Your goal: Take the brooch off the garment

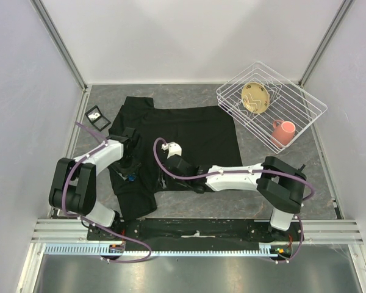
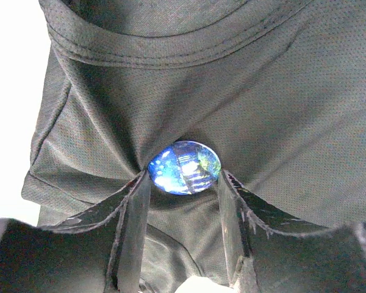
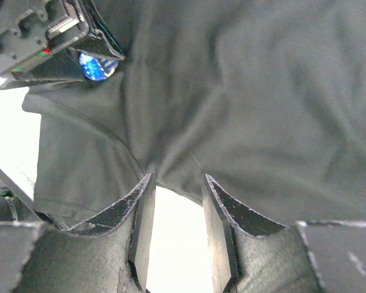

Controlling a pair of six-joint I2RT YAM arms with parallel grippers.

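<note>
Your left claw (image 2: 182,183) brackets the glossy blue oval brooch (image 2: 184,166), seemingly pinching it, while your right claw (image 3: 174,189), still open, moves to pinch the black soft T-shirt (image 3: 262,110) taut, so the pin can pull free.

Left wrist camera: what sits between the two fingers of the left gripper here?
The brooch, a shiny blue oval, sits between the fingertips of the left gripper, pinned to the black T-shirt. The left wrist view shows it best.

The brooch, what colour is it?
Shiny blue with a bit of green; the brooch shows best in the left wrist view.
</note>
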